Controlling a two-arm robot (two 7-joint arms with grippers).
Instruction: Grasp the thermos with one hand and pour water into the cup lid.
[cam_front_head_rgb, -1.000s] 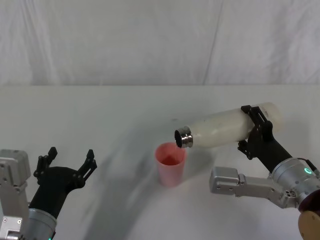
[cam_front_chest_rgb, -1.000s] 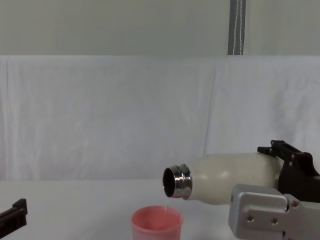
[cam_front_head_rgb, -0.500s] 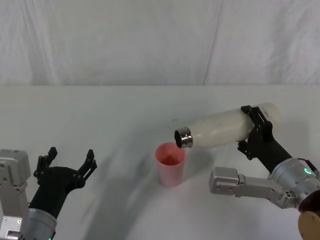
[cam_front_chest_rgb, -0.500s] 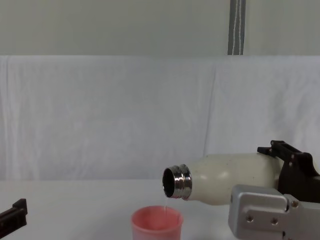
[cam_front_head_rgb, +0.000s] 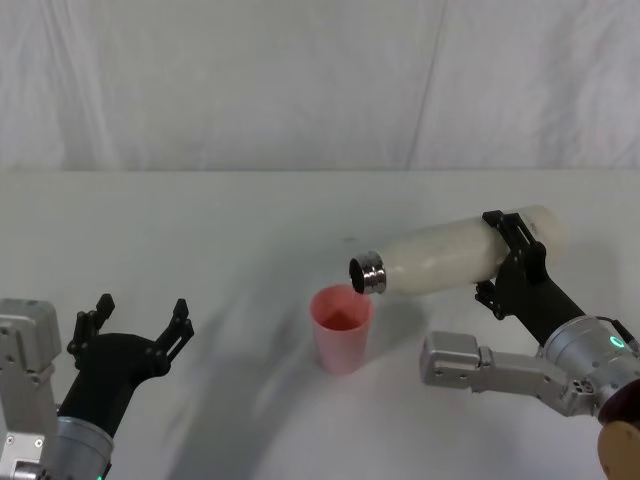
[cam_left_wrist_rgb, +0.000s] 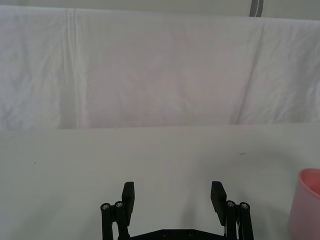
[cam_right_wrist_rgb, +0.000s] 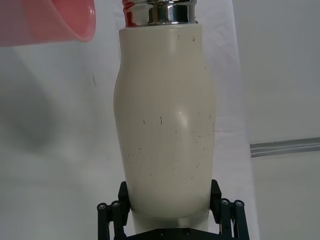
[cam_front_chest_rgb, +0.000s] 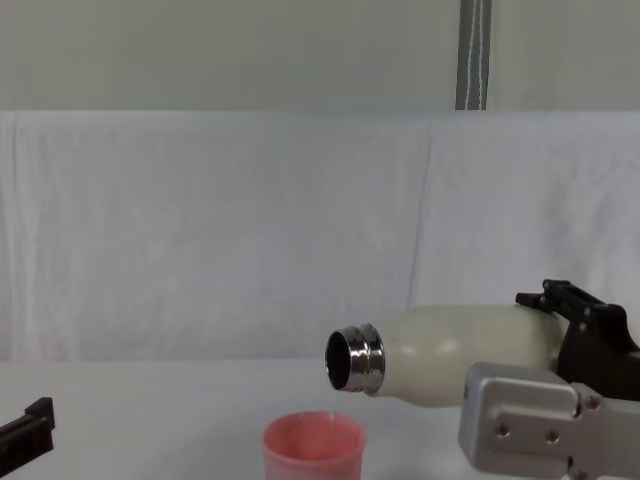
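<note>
The right gripper (cam_front_head_rgb: 507, 262) has its fingers clamped on the base end of the thermos (cam_front_head_rgb: 450, 255), which lies nearly level above the table (cam_front_head_rgb: 200, 230), steel mouth just over the right rim of the cup lid. To pour cleanly, I'd tip slowly and keep the mouth over the cup lid's middle. The left gripper (cam_front_head_rgb: 135, 325) waits near left, fingers apart, well clear. Open tabletop lies all around the cup lid.
</note>
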